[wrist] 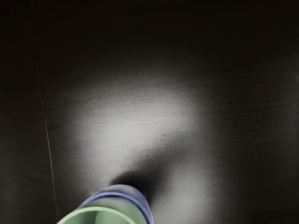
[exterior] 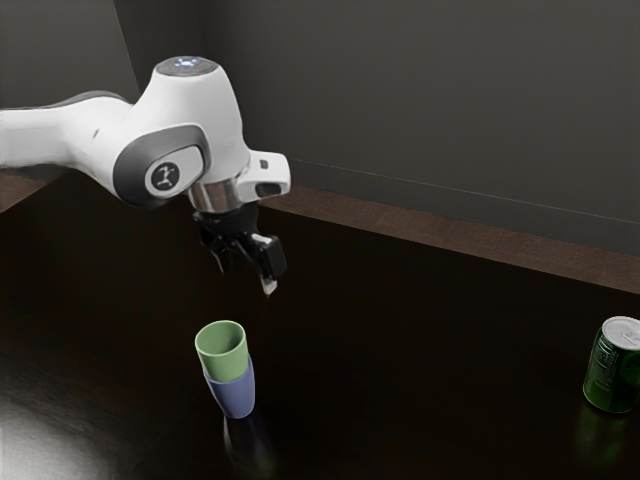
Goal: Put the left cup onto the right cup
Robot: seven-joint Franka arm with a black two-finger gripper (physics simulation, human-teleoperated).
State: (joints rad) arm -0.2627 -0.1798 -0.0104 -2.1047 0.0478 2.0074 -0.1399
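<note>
A green cup (exterior: 222,349) sits nested in a blue cup (exterior: 233,393) on the dark table (exterior: 420,380), both upright. My gripper (exterior: 250,272) hangs above and slightly behind the stack, apart from it, its black fingers spread with nothing between them. In the wrist view the green cup's rim (wrist: 96,215) and the blue cup's wall (wrist: 133,198) lie just under my hand, with their shadow on the tabletop.
A green drink can (exterior: 614,365) stands at the exterior view's far right edge of the table. A brown ledge (exterior: 470,238) runs along the table's back below a dark wall.
</note>
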